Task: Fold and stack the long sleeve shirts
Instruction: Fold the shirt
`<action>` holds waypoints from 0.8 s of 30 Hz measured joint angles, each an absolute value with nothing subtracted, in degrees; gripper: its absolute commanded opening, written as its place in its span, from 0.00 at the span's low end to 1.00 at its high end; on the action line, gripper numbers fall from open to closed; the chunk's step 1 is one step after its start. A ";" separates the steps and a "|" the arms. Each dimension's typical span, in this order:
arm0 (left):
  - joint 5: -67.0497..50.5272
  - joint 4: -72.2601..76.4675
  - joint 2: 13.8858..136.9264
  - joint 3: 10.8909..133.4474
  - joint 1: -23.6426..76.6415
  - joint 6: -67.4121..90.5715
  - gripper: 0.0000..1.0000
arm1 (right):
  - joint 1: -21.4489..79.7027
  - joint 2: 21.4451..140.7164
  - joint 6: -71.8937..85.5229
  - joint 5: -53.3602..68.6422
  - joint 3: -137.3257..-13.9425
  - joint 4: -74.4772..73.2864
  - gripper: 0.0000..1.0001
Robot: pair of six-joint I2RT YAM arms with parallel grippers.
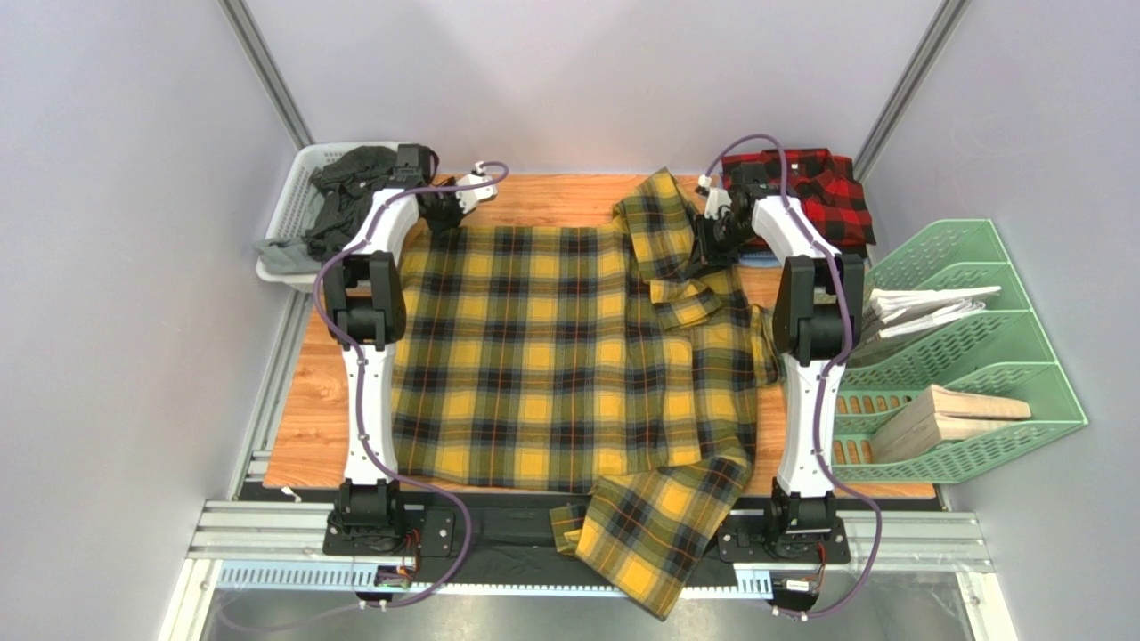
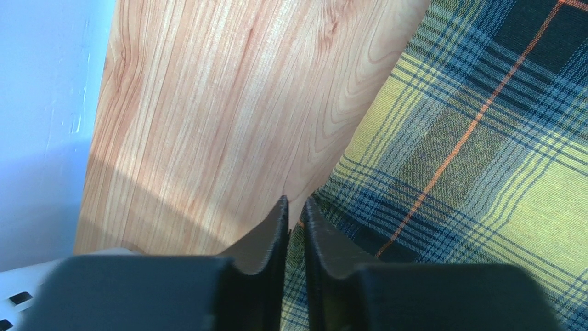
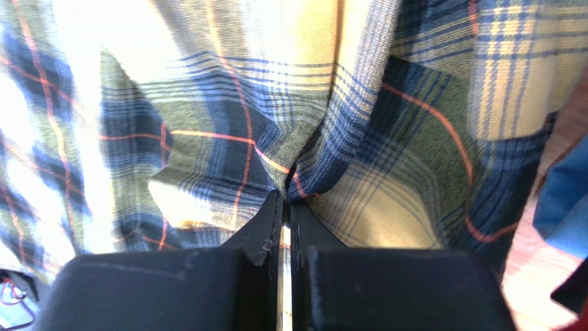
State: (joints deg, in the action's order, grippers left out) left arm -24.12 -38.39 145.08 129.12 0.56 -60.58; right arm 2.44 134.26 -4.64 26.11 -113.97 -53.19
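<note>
Left jaws and right jaws each clenched on the yellow shirt (image 1: 562, 350) — red shirt (image 1: 819, 187) behind, white basket (image 1: 292, 200) and green rack (image 1: 966, 258) flanking.

My overhead view comes from a fixed camera above and behind the rig. It looks down and forward over the whole surface (image 1: 549, 200), far enough back to take in its edges. The left wrist camera rides just behind the left tool (image 2: 295, 201) and looks along its fingers from very near, with bare wood on one side and the yellow plaid shirt (image 2: 469, 138) on the other. The right wrist camera looks past the right tool (image 3: 286, 196) likewise, so close that plaid fills it. All three views share that shirt.
</note>
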 measured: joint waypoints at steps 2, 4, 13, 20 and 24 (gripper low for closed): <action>-24.47 -38.33 145.08 129.12 0.56 -60.47 0.03 | 2.31 133.64 -4.49 26.92 -113.82 -53.15 0.00; -24.80 -38.33 145.08 129.12 0.56 -60.18 0.00 | 2.09 131.94 -4.10 28.16 -113.06 -52.84 0.00; -26.52 -39.07 142.28 127.31 -0.01 -61.23 0.11 | 1.28 118.30 -0.71 33.52 -111.79 -49.95 0.00; -26.30 -44.49 141.73 129.80 -1.30 -64.82 0.37 | 1.04 115.07 0.43 34.87 -110.80 -48.51 0.00; -24.80 -48.29 142.32 131.85 -1.89 -66.74 0.38 | 1.04 115.09 0.69 34.87 -109.71 -48.86 0.00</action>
State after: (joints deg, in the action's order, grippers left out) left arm -24.80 -48.29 142.32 131.85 -1.89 -66.74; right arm 1.04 115.09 0.69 34.87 -109.71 -48.86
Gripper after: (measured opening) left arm 0.374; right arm 0.010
